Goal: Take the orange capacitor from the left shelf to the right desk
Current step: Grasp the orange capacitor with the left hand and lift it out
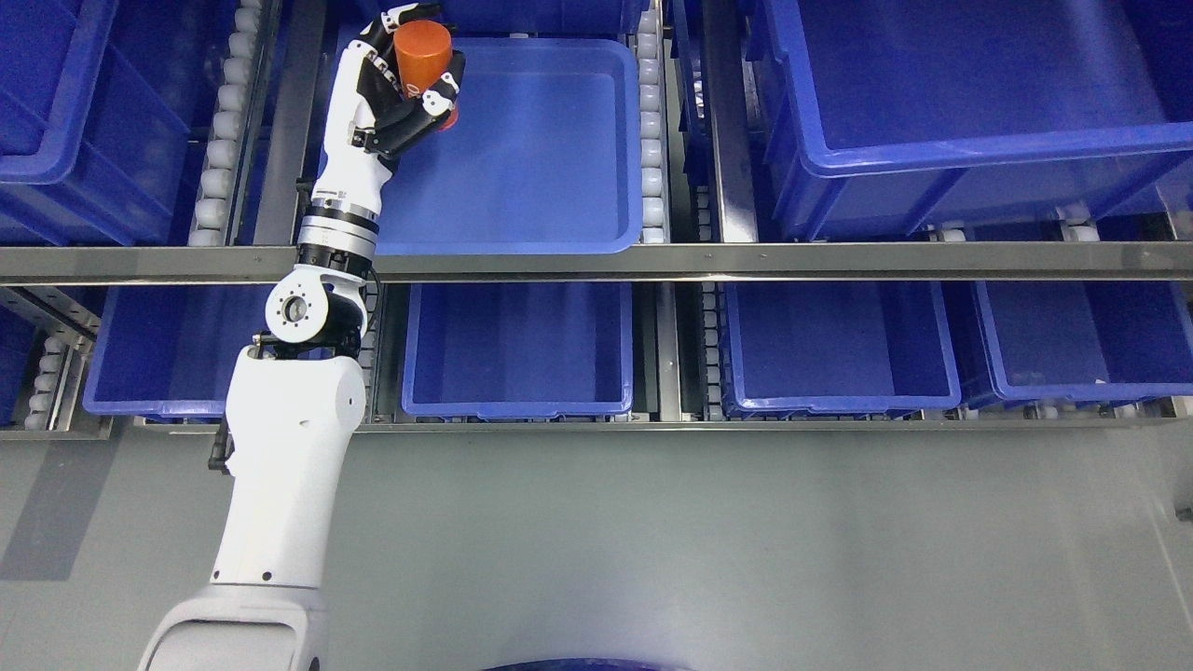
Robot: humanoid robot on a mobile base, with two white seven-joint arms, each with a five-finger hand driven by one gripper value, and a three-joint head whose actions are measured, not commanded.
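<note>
The left hand (403, 89) reaches into the shelf, its fingers (438, 93) wrapped around the orange capacitor (421, 56) above the blue bin's (559, 140) back left corner.

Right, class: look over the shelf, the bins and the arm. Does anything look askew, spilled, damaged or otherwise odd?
Nothing stands out. The left robot hand is closed around the orange capacitor at the upper left corner of the shallow blue tray. The blue bins on the lower shelf sit squarely in their lanes, and no spill or damage is visible.
</note>
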